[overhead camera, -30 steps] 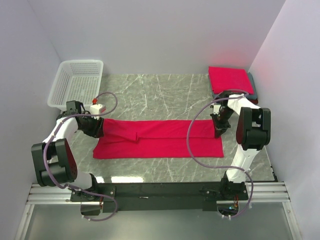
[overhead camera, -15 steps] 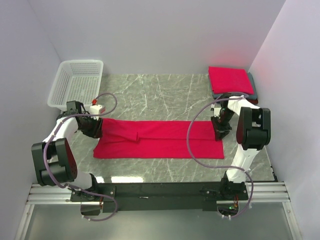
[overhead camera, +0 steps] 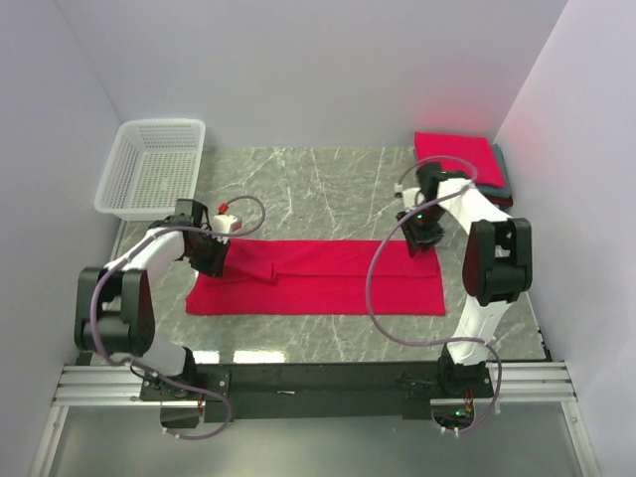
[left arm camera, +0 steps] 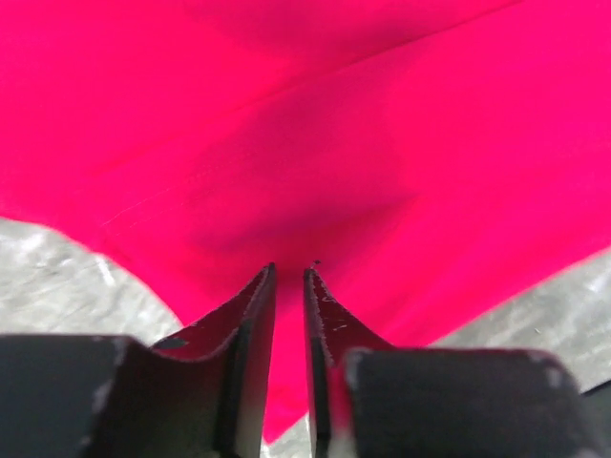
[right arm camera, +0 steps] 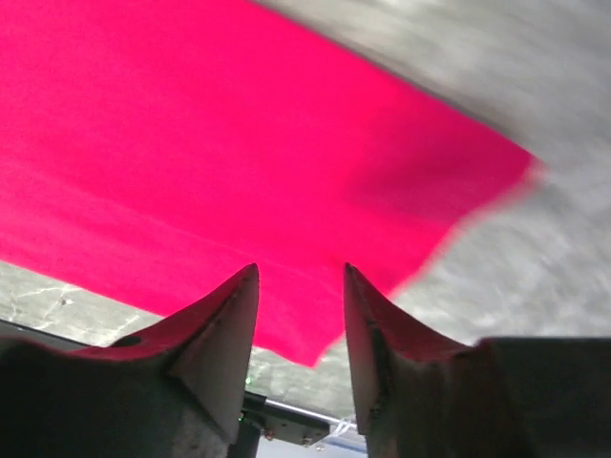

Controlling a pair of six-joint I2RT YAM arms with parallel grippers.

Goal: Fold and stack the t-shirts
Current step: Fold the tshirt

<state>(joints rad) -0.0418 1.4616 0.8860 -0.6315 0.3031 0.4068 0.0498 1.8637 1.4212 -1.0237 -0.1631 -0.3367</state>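
Under my left claw (left arm camera: 289,272) lies the left end of the red t-shirt (overhead camera: 318,276), spread as a long folded band on the table (overhead camera: 328,179). My fingers there are almost together, with only a slit between them, tips down at the cloth. I cannot tell whether any fabric is caught in that slit. My right claw (right arm camera: 301,269) hangs just above the band's other end, near its far corner, jaws apart and nothing between them.

I judge the main risk to be an uneven grab. If my left claw pinches only the upper layer, lifting would peel the fold open. If my right claw comes down past the hem, it would close on air, and one end rising alone would skew the band. My right arm's cable (overhead camera: 381,273) loops across the cloth beside that claw and could drag it.

Beyond my left claw and further out to the left, well apart, stands the white basket (overhead camera: 159,126); I see nothing in it. Beyond my right claw sits the folded stack (overhead camera: 457,159), a red shirt on top and grey beneath, in no container.
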